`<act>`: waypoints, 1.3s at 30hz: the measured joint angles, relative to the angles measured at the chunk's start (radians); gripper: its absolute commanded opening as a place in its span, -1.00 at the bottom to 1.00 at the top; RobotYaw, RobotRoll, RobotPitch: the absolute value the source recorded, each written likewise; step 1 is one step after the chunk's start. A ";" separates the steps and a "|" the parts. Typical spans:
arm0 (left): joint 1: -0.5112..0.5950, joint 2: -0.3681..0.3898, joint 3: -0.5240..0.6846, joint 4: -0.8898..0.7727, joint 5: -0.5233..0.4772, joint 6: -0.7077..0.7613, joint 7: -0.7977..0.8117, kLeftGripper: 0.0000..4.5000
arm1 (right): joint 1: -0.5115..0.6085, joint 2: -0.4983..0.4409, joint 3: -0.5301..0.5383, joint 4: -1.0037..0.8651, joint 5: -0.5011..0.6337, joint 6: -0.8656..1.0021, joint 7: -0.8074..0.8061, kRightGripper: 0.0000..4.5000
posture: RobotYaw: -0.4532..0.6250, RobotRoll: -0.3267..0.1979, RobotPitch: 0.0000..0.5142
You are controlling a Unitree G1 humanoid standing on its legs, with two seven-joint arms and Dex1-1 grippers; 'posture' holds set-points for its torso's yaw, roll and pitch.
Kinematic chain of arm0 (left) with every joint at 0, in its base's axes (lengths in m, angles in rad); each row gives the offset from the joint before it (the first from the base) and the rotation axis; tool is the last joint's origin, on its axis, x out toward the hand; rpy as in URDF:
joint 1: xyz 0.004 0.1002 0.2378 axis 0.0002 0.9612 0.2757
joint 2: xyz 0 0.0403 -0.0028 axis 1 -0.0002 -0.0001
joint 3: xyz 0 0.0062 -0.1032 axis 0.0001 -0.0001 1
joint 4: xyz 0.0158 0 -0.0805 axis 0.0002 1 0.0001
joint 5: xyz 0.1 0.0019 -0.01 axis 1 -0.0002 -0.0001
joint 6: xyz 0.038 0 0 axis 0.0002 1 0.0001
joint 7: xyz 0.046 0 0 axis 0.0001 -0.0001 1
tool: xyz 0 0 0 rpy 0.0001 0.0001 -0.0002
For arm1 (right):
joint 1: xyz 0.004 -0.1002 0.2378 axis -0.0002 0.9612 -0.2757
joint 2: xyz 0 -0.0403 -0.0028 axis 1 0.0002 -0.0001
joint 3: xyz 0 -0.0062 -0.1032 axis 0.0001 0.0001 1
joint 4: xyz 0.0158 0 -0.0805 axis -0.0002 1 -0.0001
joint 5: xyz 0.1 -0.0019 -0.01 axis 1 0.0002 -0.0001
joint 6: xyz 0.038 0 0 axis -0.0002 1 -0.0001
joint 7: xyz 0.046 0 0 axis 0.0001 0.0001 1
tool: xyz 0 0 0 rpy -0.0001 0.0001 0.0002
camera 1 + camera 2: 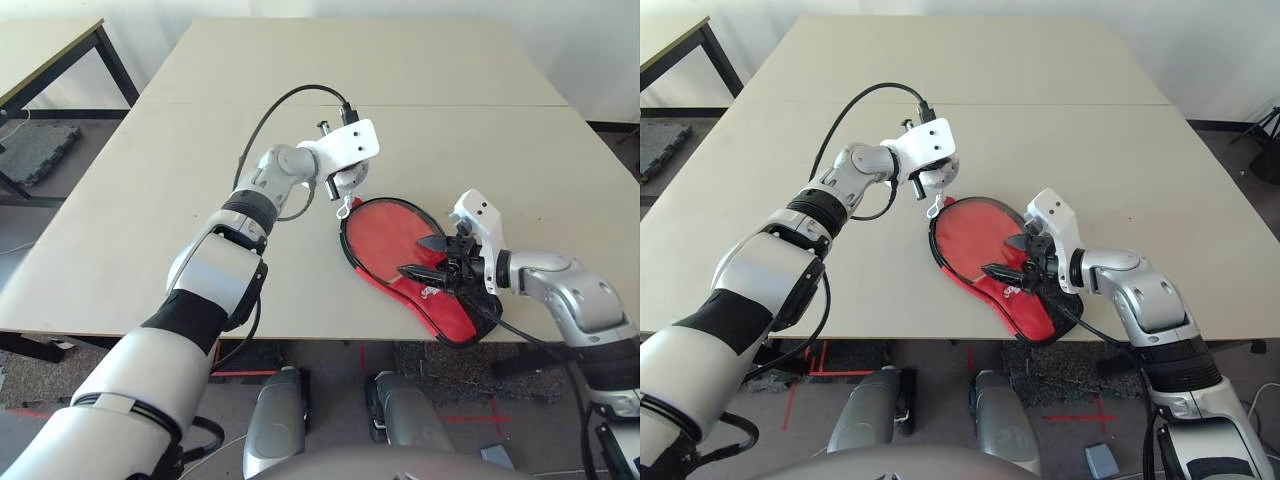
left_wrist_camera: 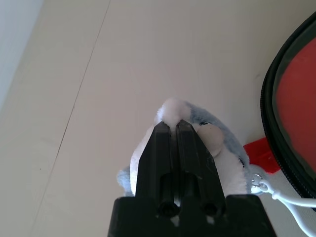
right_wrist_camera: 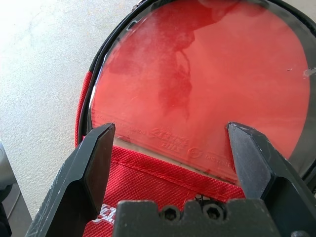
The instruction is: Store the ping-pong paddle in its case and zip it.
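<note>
The ping-pong paddle (image 1: 388,232) lies red face up under the clear window of the closed case (image 1: 452,320), whose black zipper rim (image 2: 274,123) rings the face. The handle is hidden under the case's red fabric (image 3: 148,183). My left gripper (image 1: 345,190) hovers at the case's far left edge, shut on a white fuzzy lump (image 2: 219,150) with a white cord loop hanging from it. My right gripper (image 1: 421,257) is open, its fingers (image 3: 98,148) on either side of the paddle face's lower edge (image 3: 207,74) near the case's neck.
The case sits close to the table's front edge (image 1: 300,338), its narrow end reaching that edge. A second table (image 1: 45,55) stands at the back left, with a dark mat (image 1: 35,150) on the floor beside it. The tabletop's far half (image 1: 400,70) is bare.
</note>
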 measured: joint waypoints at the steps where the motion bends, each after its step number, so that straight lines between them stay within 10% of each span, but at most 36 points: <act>1: -0.008 -0.009 -0.004 0.010 0.011 -0.005 0.020 -0.99 | 0.004 0.000 -0.004 -0.004 0.007 0.001 -0.004 1.00 | -0.23 0.25 -0.35; 12: -0.124 -0.071 -0.035 0.056 0.115 -0.045 0.362 -0.99 | 0.017 0.000 -0.013 -0.035 0.029 0.010 -0.028 1.00 | -0.26 0.25 -0.39; 29: -0.023 -0.204 0.017 0.047 0.037 -0.183 -0.087 -0.99 | 0.010 0.007 -0.010 -0.028 0.045 0.010 -0.038 1.00 | -0.24 0.25 -0.43; 39: -0.007 -0.162 0.043 -0.022 -0.020 0.015 -0.406 -0.76 | -0.015 0.009 0.001 0.005 0.045 0.010 -0.032 1.00 | -0.19 0.25 -0.51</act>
